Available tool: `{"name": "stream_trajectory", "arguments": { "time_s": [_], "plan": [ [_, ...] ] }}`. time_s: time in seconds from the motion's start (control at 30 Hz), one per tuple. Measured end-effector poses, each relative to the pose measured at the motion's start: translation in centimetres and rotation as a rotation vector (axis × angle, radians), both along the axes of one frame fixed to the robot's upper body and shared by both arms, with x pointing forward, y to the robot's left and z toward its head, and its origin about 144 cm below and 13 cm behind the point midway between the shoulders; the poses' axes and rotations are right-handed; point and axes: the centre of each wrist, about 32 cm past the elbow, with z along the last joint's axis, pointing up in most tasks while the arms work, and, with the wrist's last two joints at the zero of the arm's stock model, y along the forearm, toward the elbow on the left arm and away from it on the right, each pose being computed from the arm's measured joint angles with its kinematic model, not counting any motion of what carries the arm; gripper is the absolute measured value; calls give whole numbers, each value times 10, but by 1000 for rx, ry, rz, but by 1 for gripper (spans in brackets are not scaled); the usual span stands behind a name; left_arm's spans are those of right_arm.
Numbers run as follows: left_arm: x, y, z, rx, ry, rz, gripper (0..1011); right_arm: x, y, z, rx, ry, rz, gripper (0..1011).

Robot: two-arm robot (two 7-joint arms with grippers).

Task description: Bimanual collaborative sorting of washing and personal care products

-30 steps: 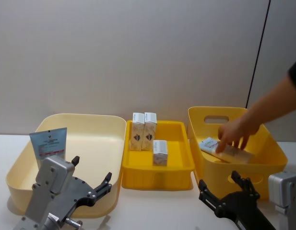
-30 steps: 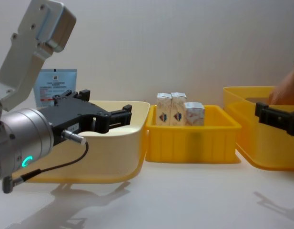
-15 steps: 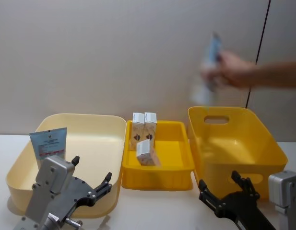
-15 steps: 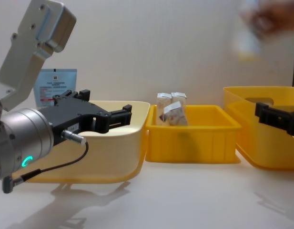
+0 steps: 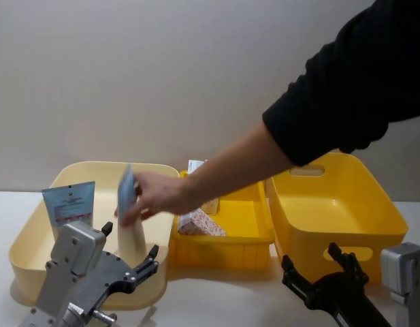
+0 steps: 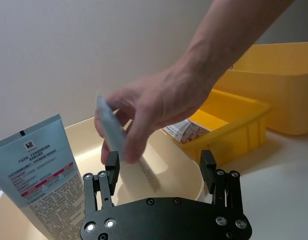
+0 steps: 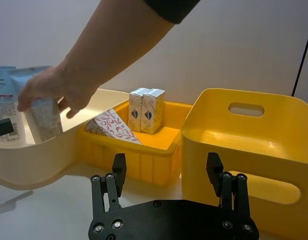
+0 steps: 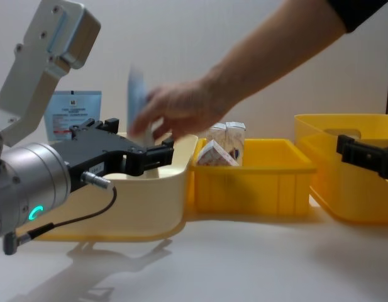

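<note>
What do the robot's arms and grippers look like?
The left gripper and right gripper are flat black plates studded with screws, each with two short black fingers. The left arm is silver-grey metal with a glowing teal ring and a thin black cable.

Backdrop as I log it from my station: one plain pale grey matte wall (image 5: 128, 75), unbroken across the rear; one thin dark vertical seam (image 7: 302, 57) running down that wall at the far right; one smooth white tabletop (image 8: 244, 264) under soft, even light, with faint diffuse shadows (image 8: 118, 251) at its left front.
</note>
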Motion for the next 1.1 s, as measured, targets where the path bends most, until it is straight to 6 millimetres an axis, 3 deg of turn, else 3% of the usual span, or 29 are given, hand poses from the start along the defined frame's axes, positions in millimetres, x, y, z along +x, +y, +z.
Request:
{"name": "stream_trajectory", "arguments": {
  "time_s": [1.1],
  "plan": [
    [0, 0, 0, 0, 0, 0, 1001, 0, 0, 0, 0, 0, 0, 1001]
  ]
}}
